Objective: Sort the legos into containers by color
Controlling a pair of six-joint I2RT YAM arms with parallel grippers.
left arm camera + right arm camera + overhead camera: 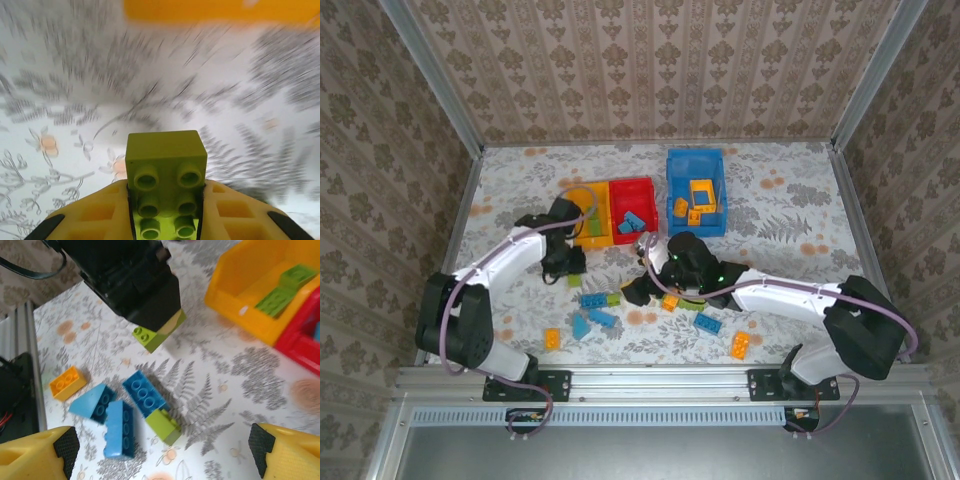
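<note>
My left gripper point(166, 202) is shut on a light green lego point(166, 172), held just above the table short of the yellow-orange bin point(220, 10). From above, that gripper point(563, 262) hangs in front of the yellow-orange bin point(582, 240). My right gripper point(164, 446) is open over a dark blue brick point(145, 392) and a green brick point(164, 426); seen from above it point(638, 290) is at the table's middle. The yellow-orange bin point(235, 295) holds green pieces point(282, 290). The red bin point(645, 190) holds a blue brick point(633, 222). The blue bin point(672, 180) holds orange pieces point(701, 192).
Loose on the table: two more blue bricks point(119, 429) point(92, 402) and an orange one point(64, 382) at the near left; an orange brick point(670, 303), a blue one point(707, 323) and another orange one point(740, 346) lie under and beside my right arm.
</note>
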